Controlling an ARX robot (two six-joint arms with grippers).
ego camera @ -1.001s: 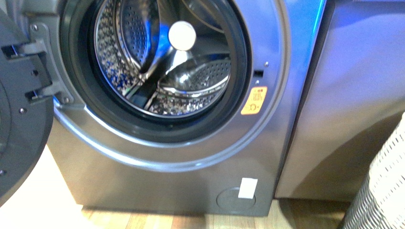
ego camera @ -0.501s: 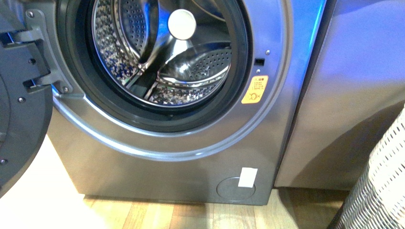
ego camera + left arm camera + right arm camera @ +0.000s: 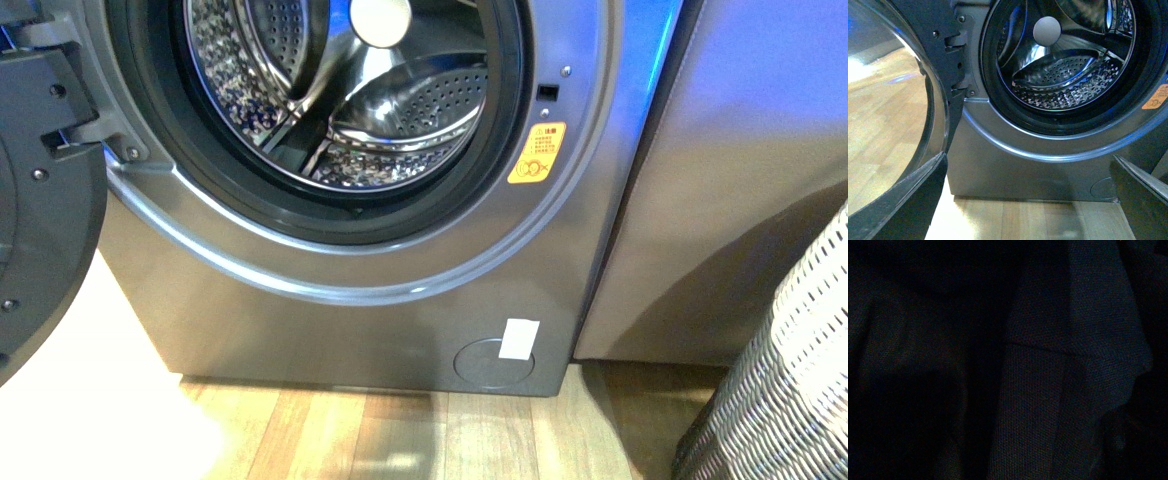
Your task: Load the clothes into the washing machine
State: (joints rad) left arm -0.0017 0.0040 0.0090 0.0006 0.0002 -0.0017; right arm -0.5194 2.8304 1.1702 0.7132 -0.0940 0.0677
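The washer [image 3: 330,330] fills the front view. Its door [image 3: 40,200] is swung wide to the left and its porthole is clear. Over the last second it has slid up the picture. More of the floor [image 3: 400,440] now shows beneath it, and the top of the opening has dropped out of view. The grey cabinet [image 3: 720,200] stands just beside it on the right. The woven basket [image 3: 790,390] at the lower right takes up more of the corner than it did. I judge that the robot's gaze is dipping toward the basket side, which fits fetching a load, not delivering one.

The steel drum [image 3: 390,130] is empty and nothing hangs over the black seal [image 3: 300,225]. The machine is ready, but the loading is not yet done.

The clothes [image 3: 1048,390] appear only in the right wrist view, which is very dim. Navy weave and dark folds fill it, close to the lens. The garment is therefore at the right arm. Whether it lies in the basket or is lifted cannot be told, and neither can whether the right fingers grip it, as they are hidden.

The yellow sticker [image 3: 537,152] and white tag [image 3: 519,339] have both risen with the machine.

The left fingers [image 3: 923,210] are spread apart with nothing between them. They face the porthole from low down.
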